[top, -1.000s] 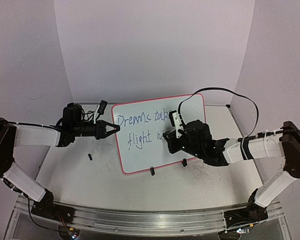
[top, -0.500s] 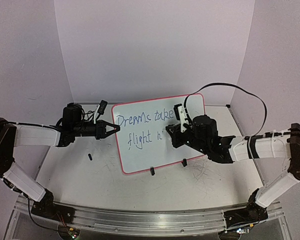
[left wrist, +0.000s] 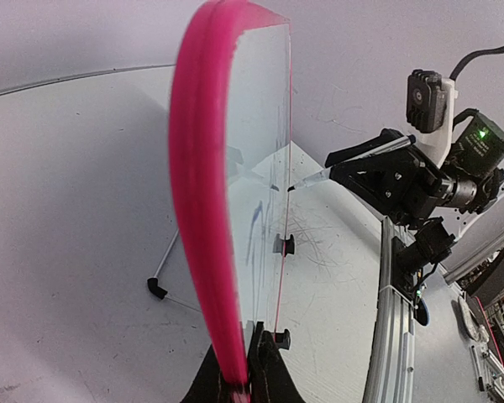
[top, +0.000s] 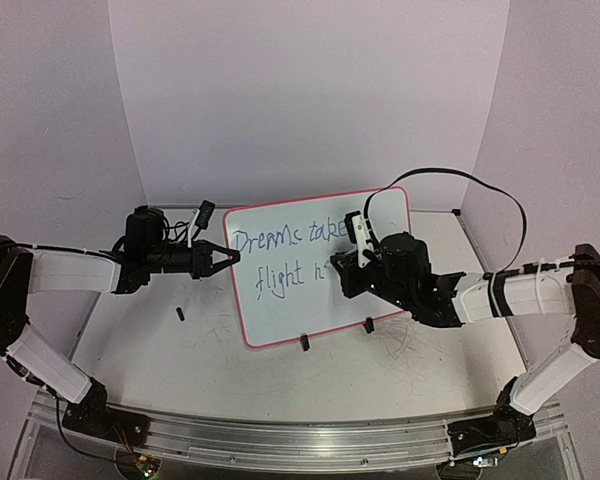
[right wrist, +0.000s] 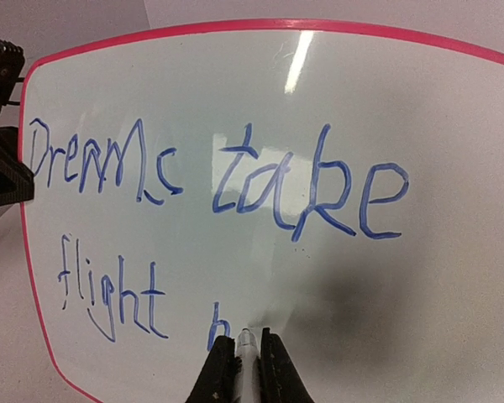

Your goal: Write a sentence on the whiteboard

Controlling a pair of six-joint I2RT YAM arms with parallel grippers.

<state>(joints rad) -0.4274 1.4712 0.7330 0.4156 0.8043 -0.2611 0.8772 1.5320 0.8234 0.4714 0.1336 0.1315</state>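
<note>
Right hand (top: 334,268) sits a little higher than it did a second ago, its wrist has drifted a touch to the right, and the cable looping over it has shifted with it. Left hand (top: 230,258) hasn't budged at all.

Right hand is clamped shut on a marker (right wrist: 246,346). The wrist view shows the barrel squeezed between the two fingers and the tip poking out straight ahead of them. That tip is barely off the board (right wrist: 361,277), just past a fresh "h" in the second line. Up and to the left of the hand you can read "Dreams take" and below that "flight" in blue (handwriting is wobbly but legible).

Left hand is closed too, pinching the pink rim of the board (left wrist: 200,210) between its fingertips (left wrist: 265,378). From that wrist cam the board rises edge-on straight out of the grip, and the marker (left wrist: 319,175) comes in from across the board towards its face.

Board (top: 280,312) stands upright on the bench (top: 180,380) between the two hands, propped on two black clip feet (top: 304,342) along its near edge. One small dark bit (top: 181,314) lies on the bench below the left hand, well apart from the board; can't tell what it is.
</note>
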